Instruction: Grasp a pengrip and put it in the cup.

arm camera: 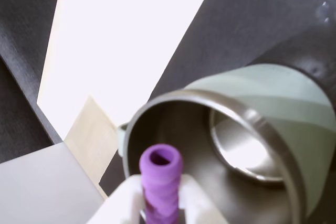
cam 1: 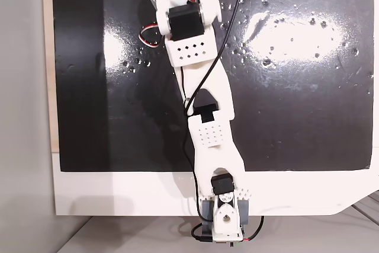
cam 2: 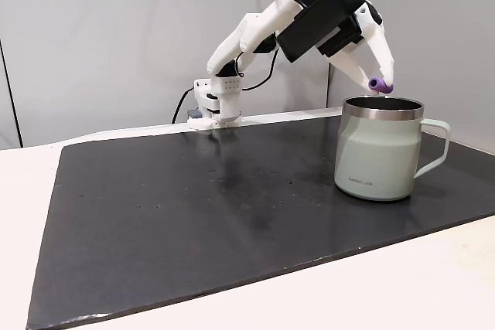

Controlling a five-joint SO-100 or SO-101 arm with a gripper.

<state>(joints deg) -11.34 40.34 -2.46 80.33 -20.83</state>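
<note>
A black mat (cam 2: pixel 193 214) covers a white table (cam 2: pixel 433 284). A plain grey wall (cam 2: pixel 100 44) stands behind. Light glares off the mat.

pengrip (cam 2: pixel 380 83) in claw (cam 2: pixel 378 86), above cup (cam 2: pixel 379 151)

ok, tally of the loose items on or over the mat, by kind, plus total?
Purple pengrip: 1, held in the tool above the cup's opening
Pale-green cup with handle and metal rim: 1, standing on the black mat
Total: 2
</note>
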